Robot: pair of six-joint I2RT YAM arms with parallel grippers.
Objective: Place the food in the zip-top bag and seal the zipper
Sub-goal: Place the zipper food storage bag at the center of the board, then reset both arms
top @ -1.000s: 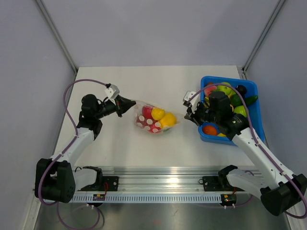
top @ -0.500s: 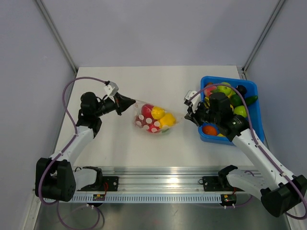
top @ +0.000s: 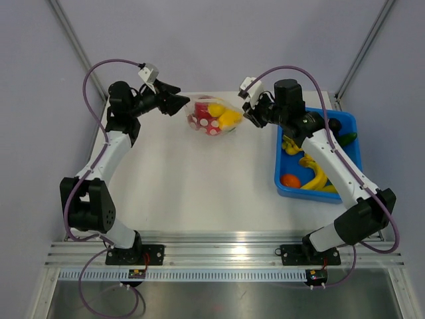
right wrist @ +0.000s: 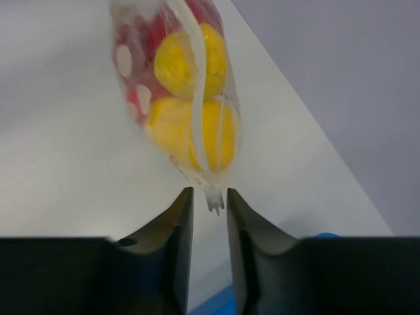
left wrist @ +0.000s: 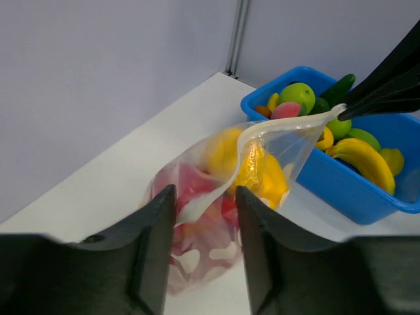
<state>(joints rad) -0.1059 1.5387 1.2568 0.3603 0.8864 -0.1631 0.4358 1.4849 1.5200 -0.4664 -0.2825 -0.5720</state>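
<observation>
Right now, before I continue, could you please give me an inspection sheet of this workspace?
Surface: white table, no spills seen.
Job's things: zip-top bag holds red spotted and yellow food; zipper on its upper edge.
Clutter: blue bin with banana and other toy fruit.
Grippers: left gripper open, zipper between its fingers; right gripper partly open, the bag's end between its fingers.
Cables: purple cables loop above both arms.
Surroundings: grey walls, metal rail at near edge.

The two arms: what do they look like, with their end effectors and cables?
The left arm and right arm have white links with black joints. The left end effector and right end effector are black, with two fingers. A purple cable runs along each.
</observation>
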